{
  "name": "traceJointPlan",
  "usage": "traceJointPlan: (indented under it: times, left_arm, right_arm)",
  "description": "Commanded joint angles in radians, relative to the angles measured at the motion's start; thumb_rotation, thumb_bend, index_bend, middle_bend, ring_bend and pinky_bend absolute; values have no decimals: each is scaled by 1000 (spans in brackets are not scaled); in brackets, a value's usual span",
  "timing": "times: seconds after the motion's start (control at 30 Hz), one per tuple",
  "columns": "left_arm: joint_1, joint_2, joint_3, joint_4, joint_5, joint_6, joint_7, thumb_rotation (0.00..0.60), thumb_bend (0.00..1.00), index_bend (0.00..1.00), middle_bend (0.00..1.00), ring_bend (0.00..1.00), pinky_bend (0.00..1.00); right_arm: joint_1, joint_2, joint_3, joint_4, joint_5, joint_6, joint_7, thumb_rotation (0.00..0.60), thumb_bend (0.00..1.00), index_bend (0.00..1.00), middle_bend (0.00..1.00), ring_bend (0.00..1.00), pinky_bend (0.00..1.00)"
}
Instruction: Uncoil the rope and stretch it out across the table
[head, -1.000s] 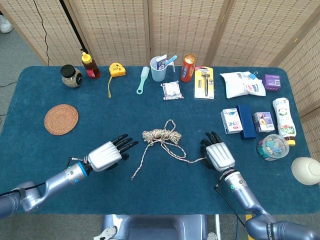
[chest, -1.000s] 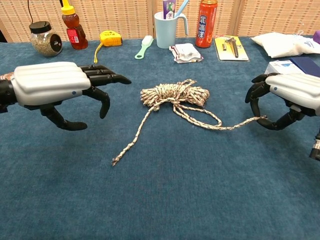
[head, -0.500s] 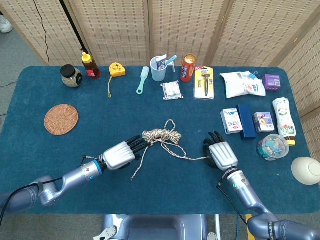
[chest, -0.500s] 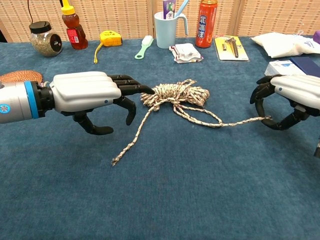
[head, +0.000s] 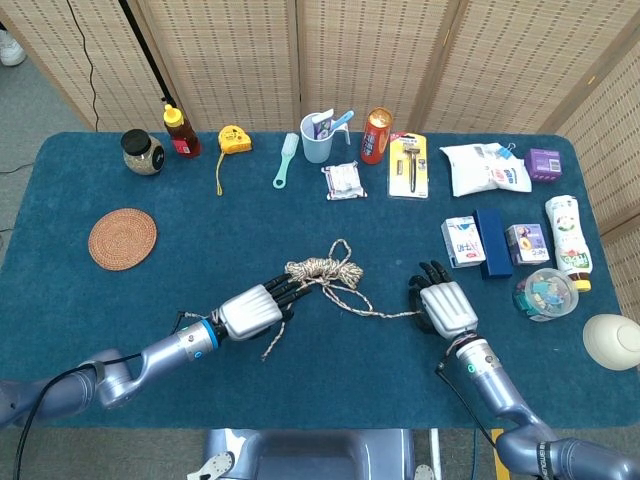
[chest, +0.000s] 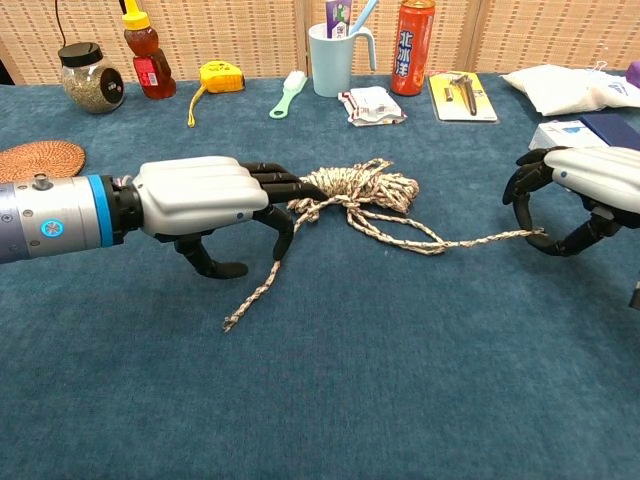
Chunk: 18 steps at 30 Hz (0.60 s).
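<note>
So the left hand (chest: 205, 200) sits right at the rope (chest: 352, 191) bundle's left edge, fingers spread and curled over the loose tail, not clearly gripping anything yet. The bundle lies just past its fingertips, mid-table (head: 60, 300), with that tail running from the bundle back under the hand toward the near edge. Off the bundle's other side, the far end is pinched in the right hand (chest: 585, 195), so I'd guess the stretch goes left-right.
</note>
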<state>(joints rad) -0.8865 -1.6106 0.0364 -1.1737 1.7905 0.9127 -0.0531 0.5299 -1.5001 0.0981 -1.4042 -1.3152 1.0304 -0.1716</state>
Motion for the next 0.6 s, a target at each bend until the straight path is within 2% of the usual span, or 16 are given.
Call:
traceJointPlan:
  times: [0.03,0.6]
  left_arm:
    - [-5,-7,3,6,-5,-2,0,600,342,421,0,0,0]
    - [-29,-45,10,39,-44,-16,5,600,342,423,0,0,0]
  right_arm:
    - [0,-1,0,3,0,-1,1,600,522,635,290,81,0]
    - [1,-3,1,16,1,-7,19,600,522,636,291,82,0]
